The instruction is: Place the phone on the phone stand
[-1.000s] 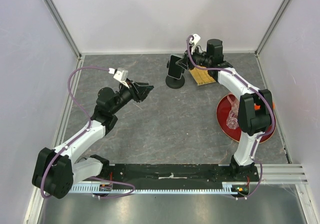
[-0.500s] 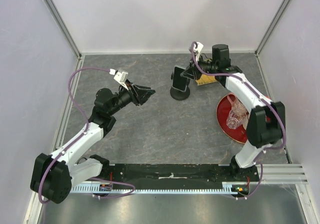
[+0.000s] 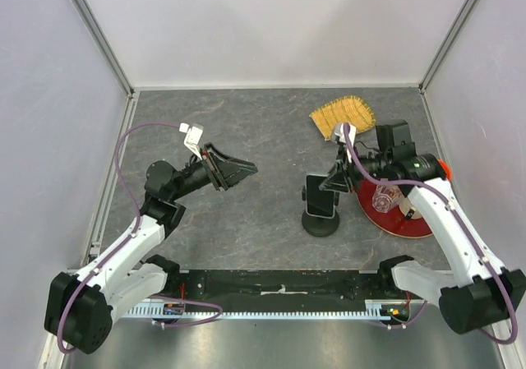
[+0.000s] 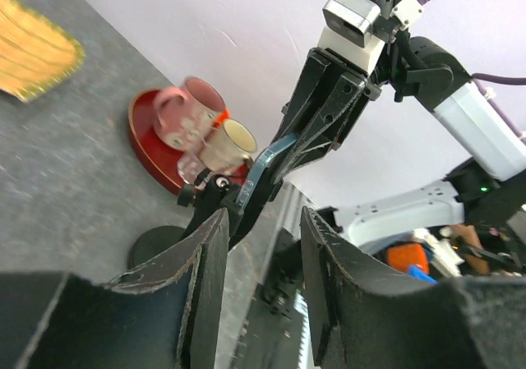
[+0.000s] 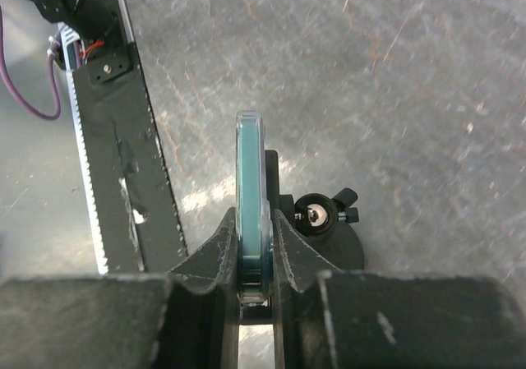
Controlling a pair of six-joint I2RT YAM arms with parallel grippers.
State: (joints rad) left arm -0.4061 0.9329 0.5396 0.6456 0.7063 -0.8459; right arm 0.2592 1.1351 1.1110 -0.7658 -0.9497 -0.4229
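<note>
Right tool (image 5: 253,229) clamps the phone (image 5: 251,163), seemingly seated on the phone stand (image 3: 320,225), lower right of centre; release remains; left tool (image 3: 245,170) parted, empty

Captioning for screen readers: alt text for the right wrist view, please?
The right gripper pinches the phone edge-on between its jaws over the grey table. The black phone stand shows just right of it, a toothed black rail at left.
</note>
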